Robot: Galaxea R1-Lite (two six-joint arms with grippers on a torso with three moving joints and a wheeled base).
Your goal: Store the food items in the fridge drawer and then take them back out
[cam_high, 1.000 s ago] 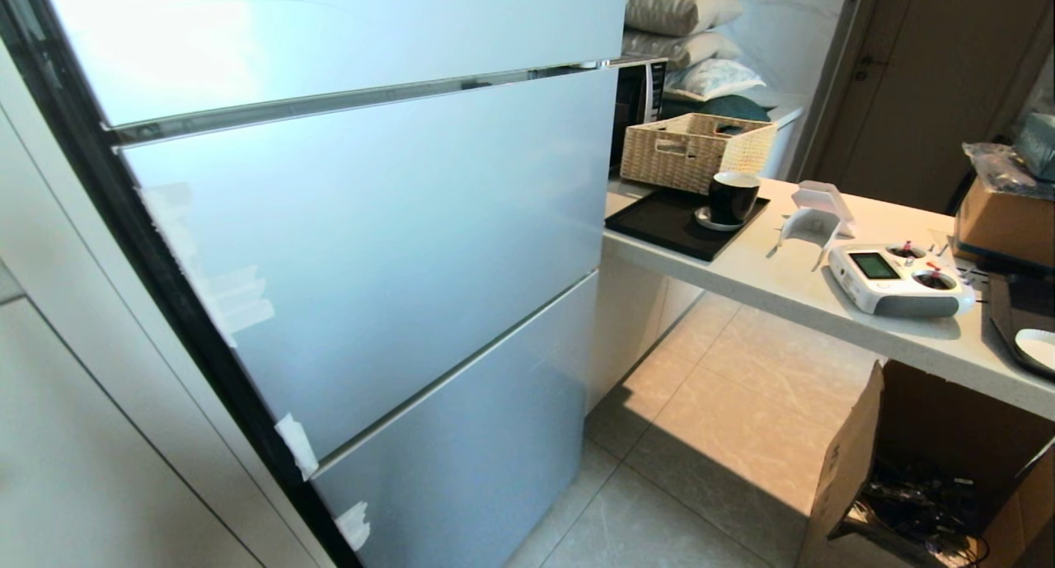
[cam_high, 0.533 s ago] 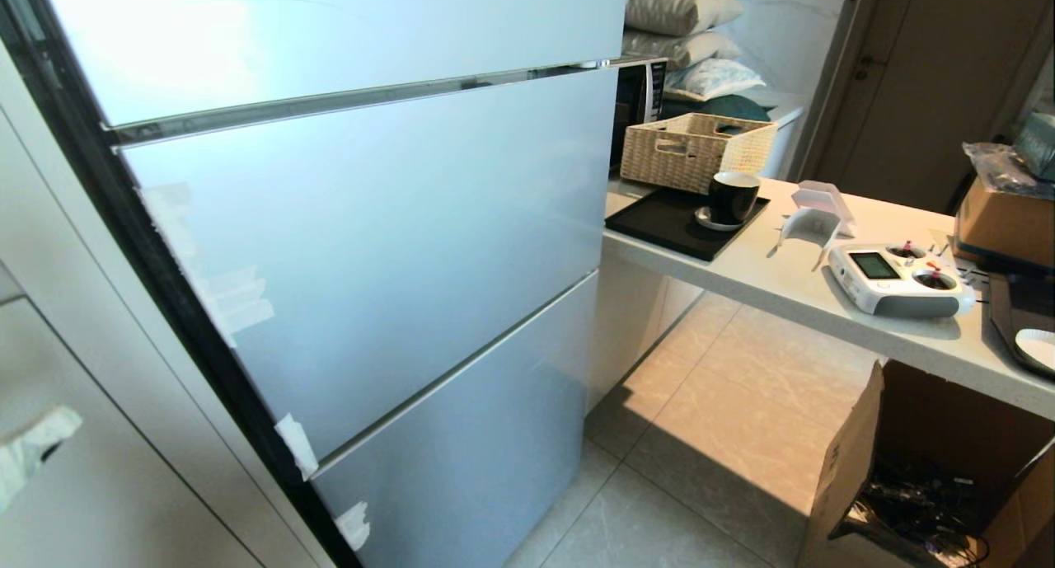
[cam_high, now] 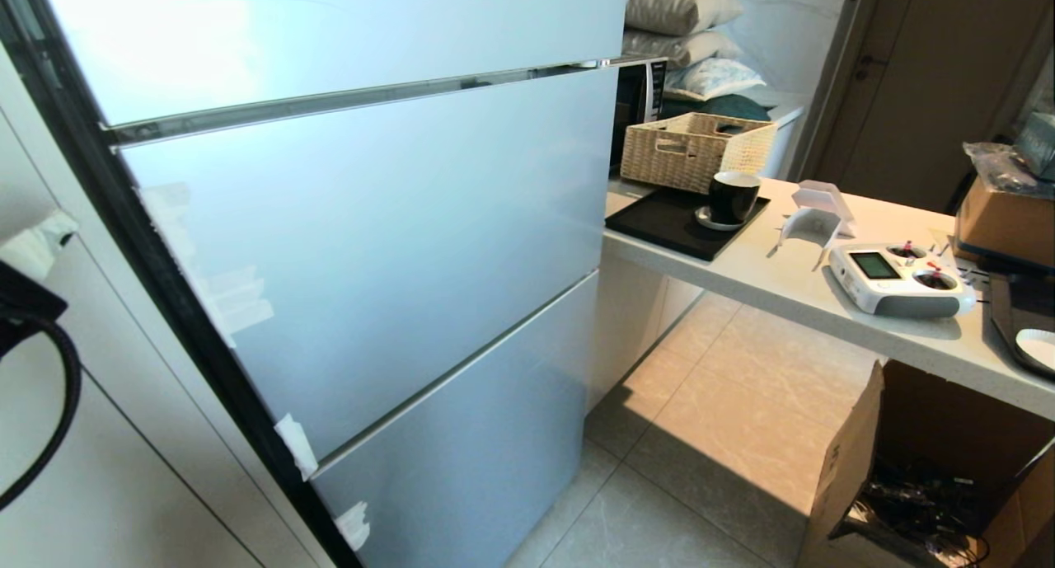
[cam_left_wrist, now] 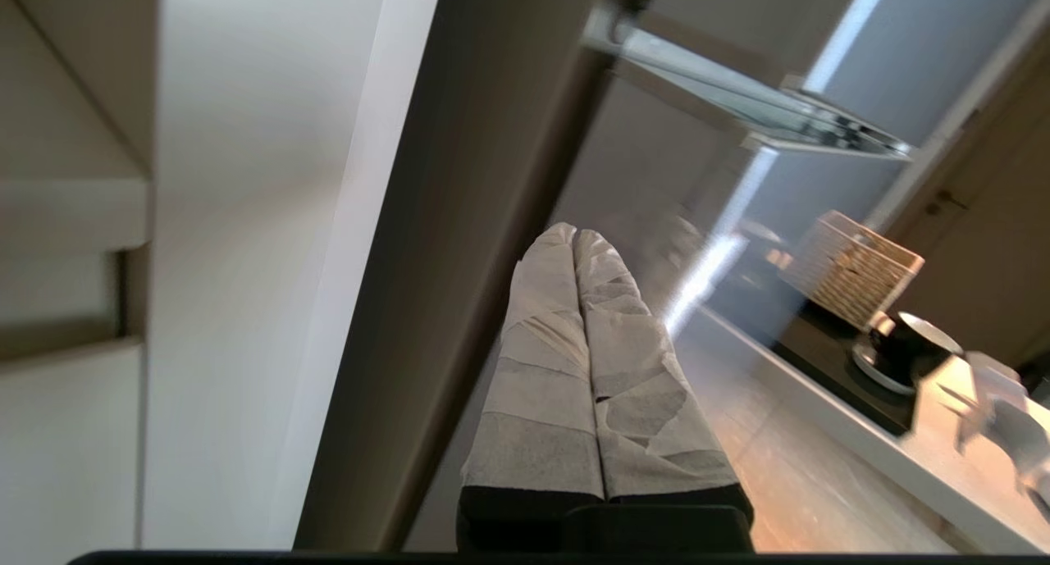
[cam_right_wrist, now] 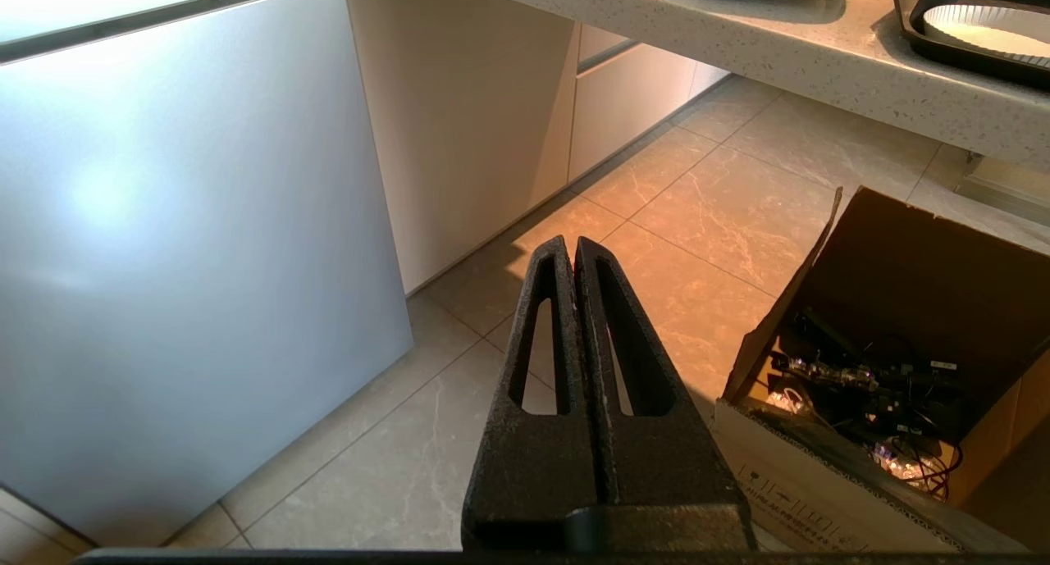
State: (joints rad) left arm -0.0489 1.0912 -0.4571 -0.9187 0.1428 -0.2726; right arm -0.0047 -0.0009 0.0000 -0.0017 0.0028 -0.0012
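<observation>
the left gripper [cam_left_wrist: 574, 241], pressed together and empty, hovers just beside the shut fridge [cam_high: 371, 222], drawer and food hidden, so it may scrape the door edge.

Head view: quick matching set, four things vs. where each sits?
Things:
1. black cup
2. wicker basket
3. white remote controller
4. cardboard box

Places:
A. on the floor under the counter
B. on a saucer on the black tray
C. behind the tray, beside the microwave
D. on the bare counter, right of the tray

Pairs: 1-B, 2-C, 3-D, 4-A
</observation>
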